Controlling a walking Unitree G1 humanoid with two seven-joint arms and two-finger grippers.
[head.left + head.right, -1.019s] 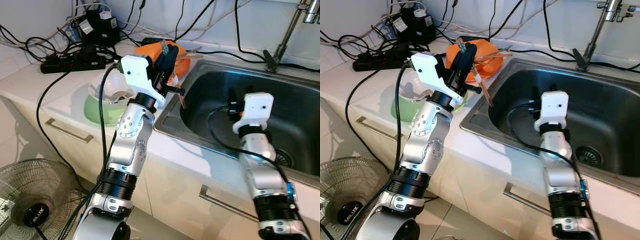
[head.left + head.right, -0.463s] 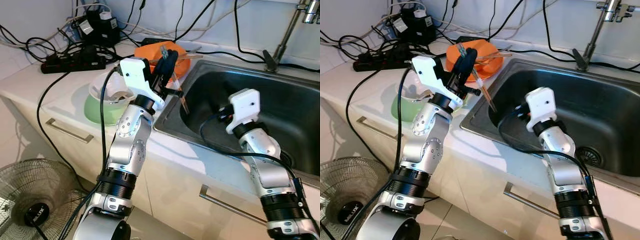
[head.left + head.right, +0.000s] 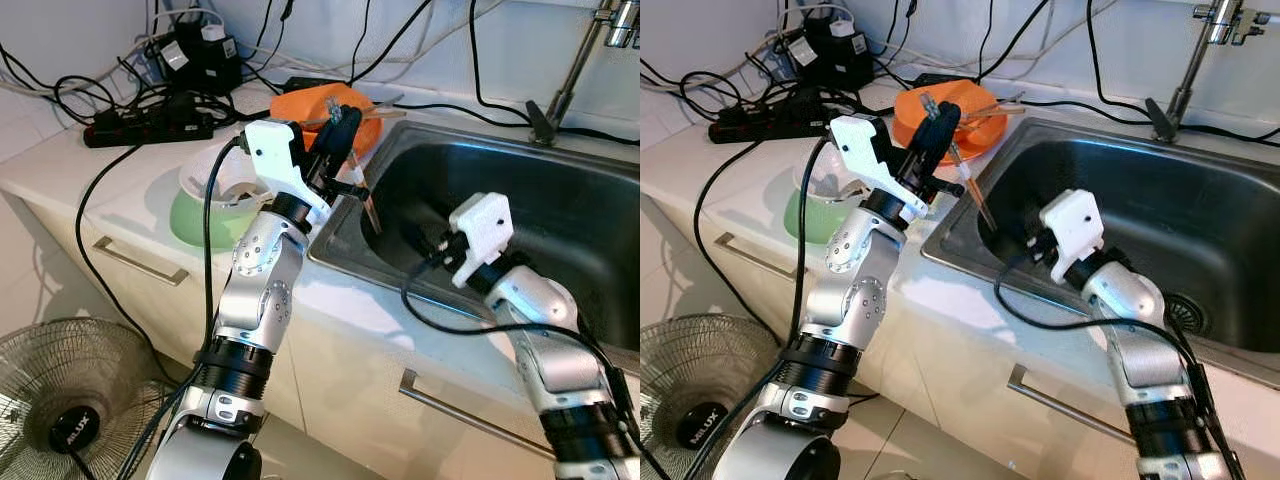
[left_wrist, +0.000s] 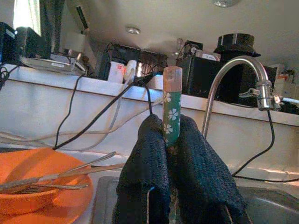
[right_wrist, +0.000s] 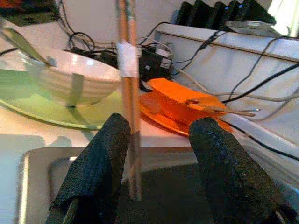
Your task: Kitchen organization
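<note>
Right wrist view has the right gripper [image 5: 154, 172] with its 2 black fingers [image 5: 96, 172] spread wide and holding nothing; the chopsticks [image 5: 128, 88] hang upright between them, close to 1 finger, with a white band part-way up. Head views place this gripper [image 3: 1032, 243] above the steel sink [image 3: 1200, 215], near its left wall. Just above the sink's left rim, the left gripper [image 3: 936, 130] is clamped tight on the chopsticks [image 3: 975, 195], which slant down into the basin; the left wrist view shows a green flowered end [image 4: 171, 112] sticking out from between the closed pads. Left of that arm, a white bowl [image 3: 222, 180] sits on a green plate [image 3: 190, 222]. Behind it lies an orange dish [image 3: 970, 108] with cutlery. Farther back are a black power strip [image 3: 145, 120], tangled cables, and the faucet [image 3: 1200, 50].
</note>
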